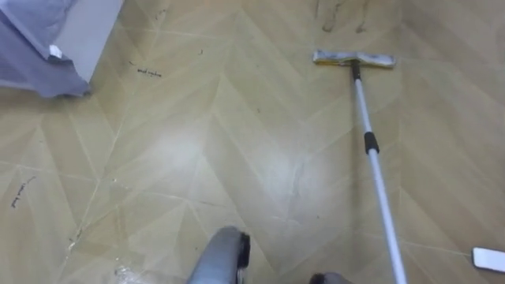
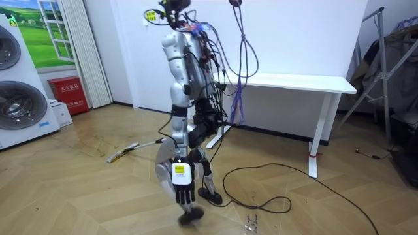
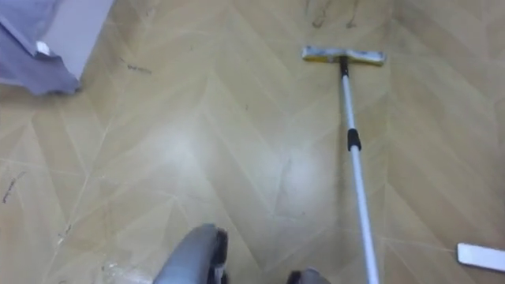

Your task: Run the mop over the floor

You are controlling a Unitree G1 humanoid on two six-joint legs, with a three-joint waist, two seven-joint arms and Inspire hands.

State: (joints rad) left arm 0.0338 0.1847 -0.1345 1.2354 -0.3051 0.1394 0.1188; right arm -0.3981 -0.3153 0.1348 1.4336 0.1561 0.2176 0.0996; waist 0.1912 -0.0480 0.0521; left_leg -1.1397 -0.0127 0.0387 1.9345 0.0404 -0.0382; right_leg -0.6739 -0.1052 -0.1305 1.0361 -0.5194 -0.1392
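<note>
Mop [image 1: 371,150] on floor [image 1: 197,158], grey cloth [image 1: 39,55] upper left — desk [image 2: 294,81] behind

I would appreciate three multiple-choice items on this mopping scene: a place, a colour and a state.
1. Where does the mop head lie in the eye views? A upper right B lower left C centre
2. What colour is the table? A black B white C red
3. How is the mop head? A flat on the floor B lifted off it C propped upright
Answers: 1 A, its pole runs down to the lower right; 2 B, top and legs are white; 3 A, it rests there.
</note>
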